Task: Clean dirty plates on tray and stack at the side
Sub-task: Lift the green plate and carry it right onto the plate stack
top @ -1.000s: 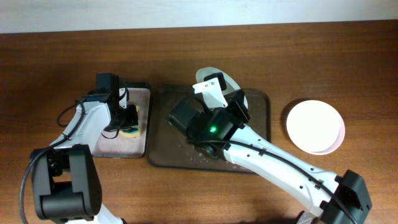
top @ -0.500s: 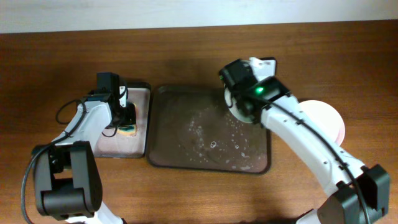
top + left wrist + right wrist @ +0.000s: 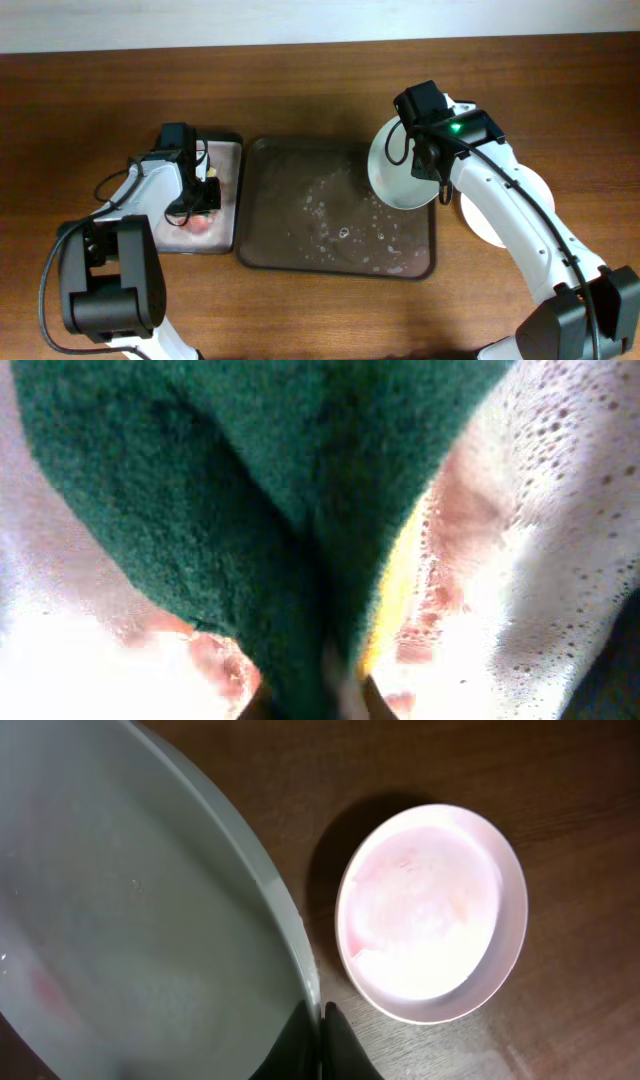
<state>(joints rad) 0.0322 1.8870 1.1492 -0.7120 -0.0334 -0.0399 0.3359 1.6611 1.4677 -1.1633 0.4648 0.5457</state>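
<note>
My right gripper [image 3: 318,1032] is shut on the rim of the pale green plate [image 3: 120,920] and holds it tilted in the air. In the overhead view the right gripper [image 3: 428,170] has the pale green plate [image 3: 398,172] over the right end of the dark brown tray [image 3: 300,215]. A pinkish-white plate [image 3: 432,910] lies on the table to the right, and it is partly hidden by my right arm. My left gripper [image 3: 203,192] is shut on a green and yellow sponge [image 3: 250,510].
The smaller black-rimmed sponge tray [image 3: 225,150] lies left of the brown tray, and its foamy white floor [image 3: 560,510] has reddish smears. Soap foam is spread over the middle of the brown tray [image 3: 340,212]. Wooden table surrounds everything.
My right arm has swung the pale green plate from the tray's back middle over to its right end, close to the pinkish-white plate. My left gripper has shifted slightly with the sponge on the sponge tray.
</note>
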